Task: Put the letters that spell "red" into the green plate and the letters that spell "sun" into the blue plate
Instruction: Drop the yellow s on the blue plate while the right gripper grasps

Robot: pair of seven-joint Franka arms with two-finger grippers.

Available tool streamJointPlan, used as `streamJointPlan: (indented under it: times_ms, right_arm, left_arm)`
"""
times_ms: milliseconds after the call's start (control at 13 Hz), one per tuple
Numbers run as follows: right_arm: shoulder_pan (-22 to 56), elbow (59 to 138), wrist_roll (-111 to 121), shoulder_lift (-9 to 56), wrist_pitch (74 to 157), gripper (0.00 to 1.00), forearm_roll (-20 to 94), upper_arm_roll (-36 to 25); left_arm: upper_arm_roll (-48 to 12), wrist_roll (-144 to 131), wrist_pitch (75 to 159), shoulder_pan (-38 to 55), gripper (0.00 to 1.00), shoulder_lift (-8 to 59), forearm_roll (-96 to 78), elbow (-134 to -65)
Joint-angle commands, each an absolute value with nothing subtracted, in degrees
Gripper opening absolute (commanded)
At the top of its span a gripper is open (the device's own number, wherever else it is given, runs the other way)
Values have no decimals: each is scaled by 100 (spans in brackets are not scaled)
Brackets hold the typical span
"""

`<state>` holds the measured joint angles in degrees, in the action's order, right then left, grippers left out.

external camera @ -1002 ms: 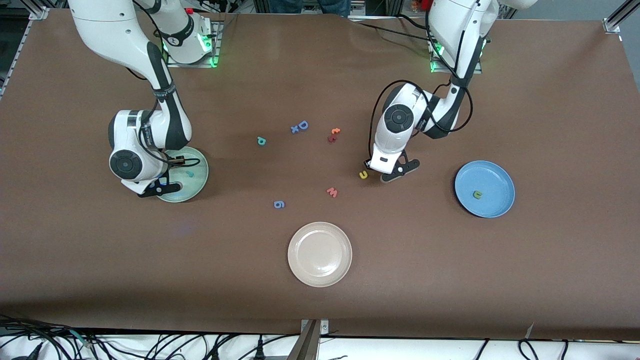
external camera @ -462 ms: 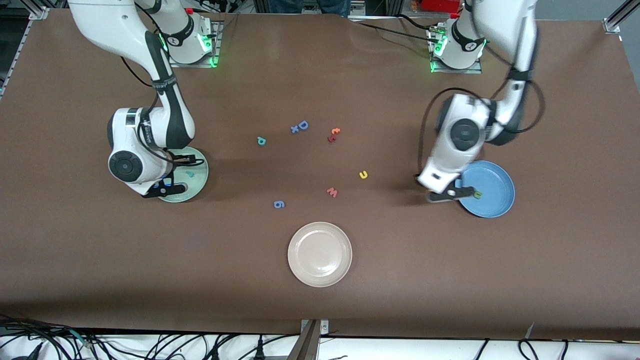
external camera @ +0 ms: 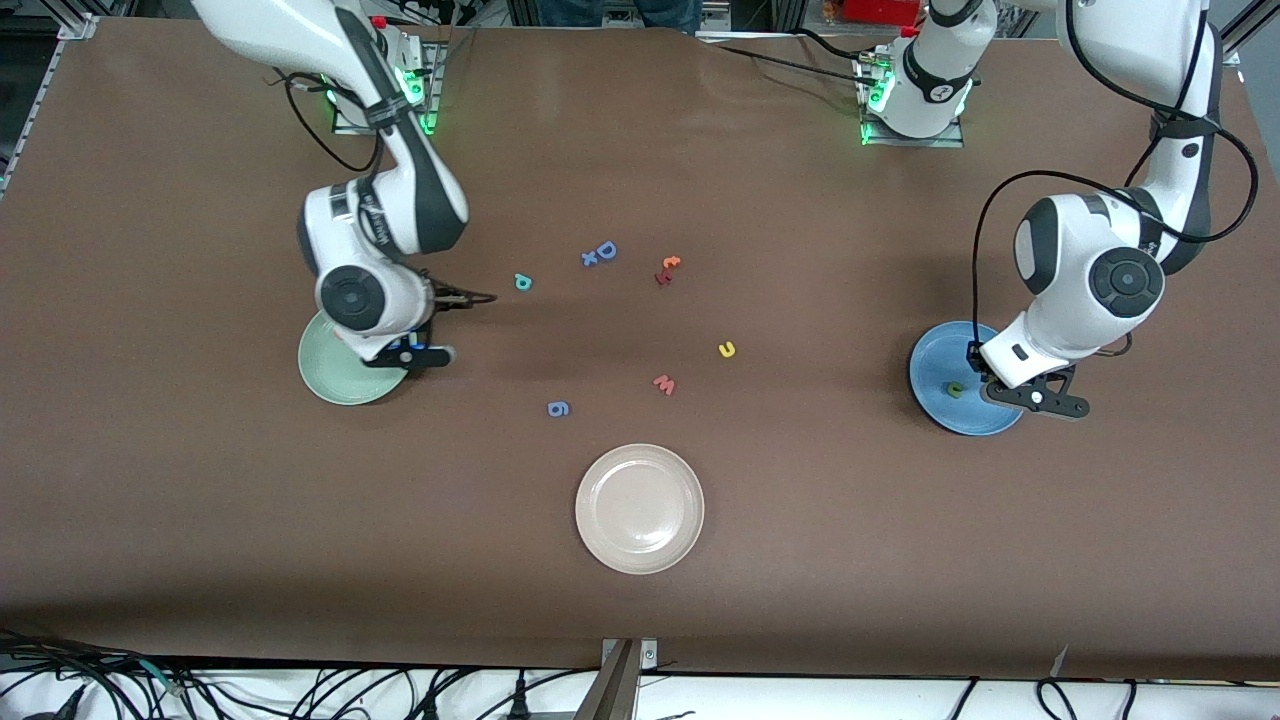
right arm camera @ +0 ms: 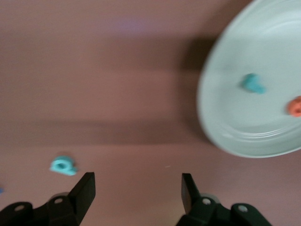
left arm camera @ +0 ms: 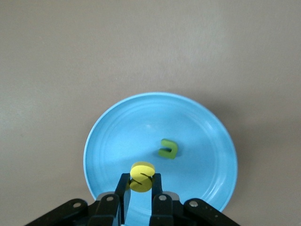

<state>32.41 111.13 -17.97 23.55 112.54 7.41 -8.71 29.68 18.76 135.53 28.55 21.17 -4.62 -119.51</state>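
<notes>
Over the blue plate [external camera: 935, 415], at the left arm's end of the table: left gripper [left arm camera: 141, 197] up in the air, fingers clenched on a yellow foam letter [left arm camera: 141, 177], prob. the "s" but shape can't be read. Green "n" [external camera: 956, 389] lying in the blue plate, w/ the held yellow piece just above and beside it in the left wrist view. Yellow "u" [external camera: 727, 349] on bare tabletop, well apart from the blue plate, toward the right arm's end from it. Salmon "w" [external camera: 664, 384] near the "u", a bit nearer the front camera. Beige-white plate [external camera: 639, 508] nearer the front camera than the blue plate, toward table middle. Well apart from the blue plate, at the right arm's end: green plate [external camera: 330, 375], partly covered by the right arm. Teal "r" [right arm camera: 253, 84] and orange "e" [right arm camera: 295, 106] both in the green plate per right wrist view. Right gripper [right arm camera: 136, 188] released, jaws spread wide, nothing between them, over bare table just beside the green plate's rim on the side facing the blue plate. Teal "d" [external camera: 522, 282] on the table btwn the two plates, much closer to the green one, farther from the front camera than the blue plate. Blue "D" pair [external camera: 600, 253] and orange/dark-red pair [external camera: 667, 269] also farther from the camera than the blue plate; blue-grey letter [external camera: 559, 408] near the "w".
</notes>
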Motion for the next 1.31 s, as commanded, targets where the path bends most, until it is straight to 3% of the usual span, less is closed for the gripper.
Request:
streamJointPlan:
  times_ms: [0,308,385,462,540,617,1002,1233]
  right_arm:
    - [3190,11695,-2126,2049,11923,81,817,-520]
    - [3190,12918,-2695,1881,13989,81,817,25]
    - [3190,12981,-3081,1916,14140,81,817,174]
    - [3190,12981,-3302,1951,14194,80,809,263]
    - [3190,12981,-3348,1960,14203,77,809,290]
    - [3190,12981,-3357,1960,14221,77,809,290]
    - [3243,13078,-3770,2083,14546,73,809,378]
    - [3340,13148,-3885,2144,14766,71,809,378]
  left_arm:
    - [2953,2258,13588,2865,5,2398,-894,-11936]
    - [2953,2689,13605,2839,9,2671,-1669,-11988]
    - [2953,2689,13605,2839,21,2707,-1722,-11980]
    - [2953,2689,13605,2839,50,2707,-1723,-11979]
    - [2953,2689,13605,2848,95,2698,-1714,-11971]
    - [2944,2689,13597,2848,100,2690,-1723,-11971]
    - [2743,2349,13544,3049,100,2444,-1723,-11883]
    - [2392,673,13544,3444,100,2391,-1723,-11822]
